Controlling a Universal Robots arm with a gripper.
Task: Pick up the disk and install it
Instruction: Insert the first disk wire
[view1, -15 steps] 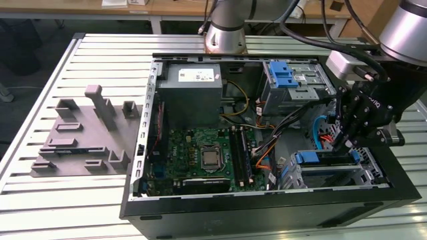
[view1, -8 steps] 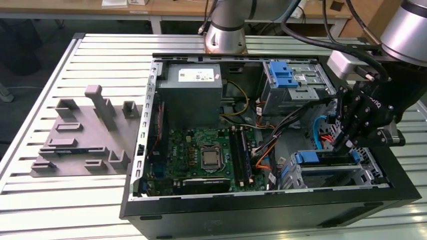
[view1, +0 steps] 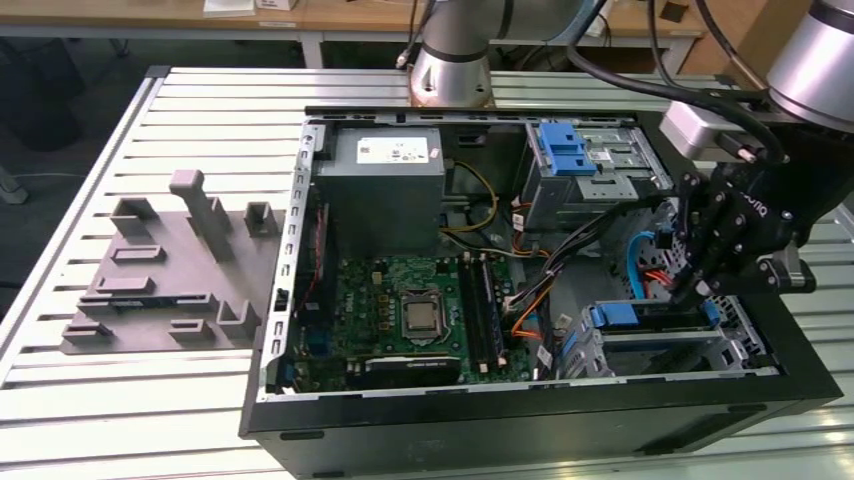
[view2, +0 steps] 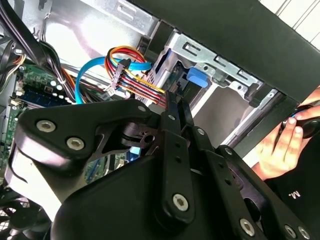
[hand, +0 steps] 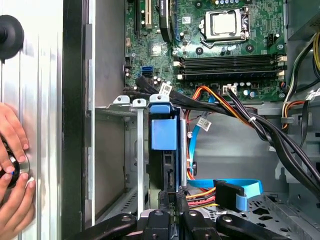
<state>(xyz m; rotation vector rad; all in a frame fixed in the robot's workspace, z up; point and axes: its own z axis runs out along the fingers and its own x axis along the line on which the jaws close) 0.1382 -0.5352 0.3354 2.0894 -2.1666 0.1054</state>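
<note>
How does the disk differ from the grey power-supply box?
The disk is thin and stands on edge in the drive cage next to the gripper; the power-supply box is bulky and sits far from it. The disk carries a blue bracket; the box is plain grey with a white sticker. Both are inside the case.

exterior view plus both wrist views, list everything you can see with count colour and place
computer case: one, black, open, on the slatted table
table: one, silver, slatted
motherboard: one, green, on the case floor
power-supply box: one, grey, far corner of the case
fixture block: one, grey, on the table at the exterior view's left of the case
disk: one, blue bracket, standing edge-up in the metal drive cage
cables: several, orange, black and blue, beside the cage
hands: two, a person's, at the case's outer side
gripper: one, black, above the disk
</note>
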